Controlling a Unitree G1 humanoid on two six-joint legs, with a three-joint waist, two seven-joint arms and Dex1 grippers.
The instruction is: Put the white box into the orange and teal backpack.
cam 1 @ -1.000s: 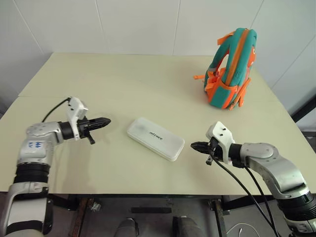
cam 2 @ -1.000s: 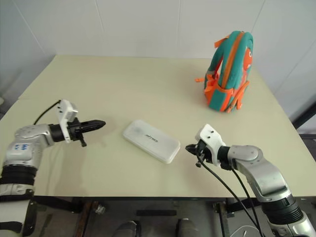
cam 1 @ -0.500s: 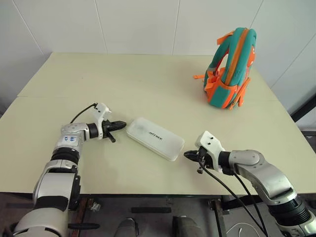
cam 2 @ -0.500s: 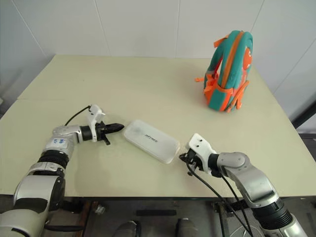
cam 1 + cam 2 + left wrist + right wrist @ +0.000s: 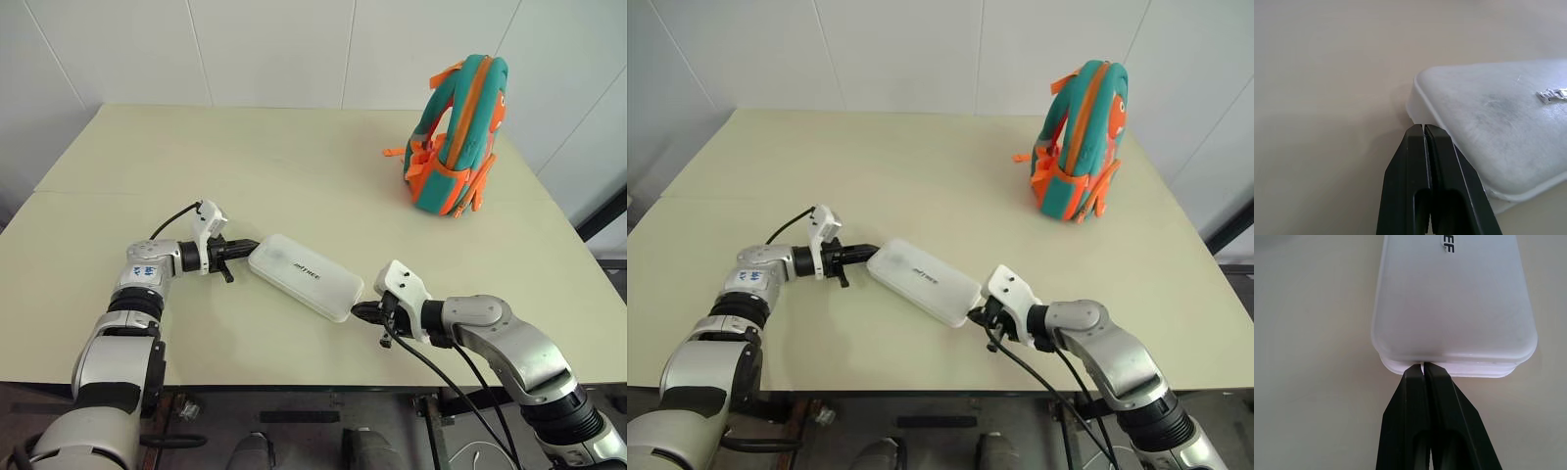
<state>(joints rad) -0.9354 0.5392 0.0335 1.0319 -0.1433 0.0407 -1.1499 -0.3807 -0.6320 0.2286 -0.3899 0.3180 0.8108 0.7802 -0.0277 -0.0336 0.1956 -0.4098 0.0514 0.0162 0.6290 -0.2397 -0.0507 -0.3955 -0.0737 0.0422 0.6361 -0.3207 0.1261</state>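
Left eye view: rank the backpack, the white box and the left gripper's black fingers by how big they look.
1. The orange and teal backpack, though it stands farther from the camera.
2. The white box, clearly smaller in area.
3. The left gripper, whose shut black fingers look far smaller than either.

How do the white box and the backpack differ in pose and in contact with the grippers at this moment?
The white box lies flat near the table's front; the orange and teal backpack stands upright at the far right. The shut left gripper and right gripper press the box's ends; nothing touches the backpack. Both rest on the table.
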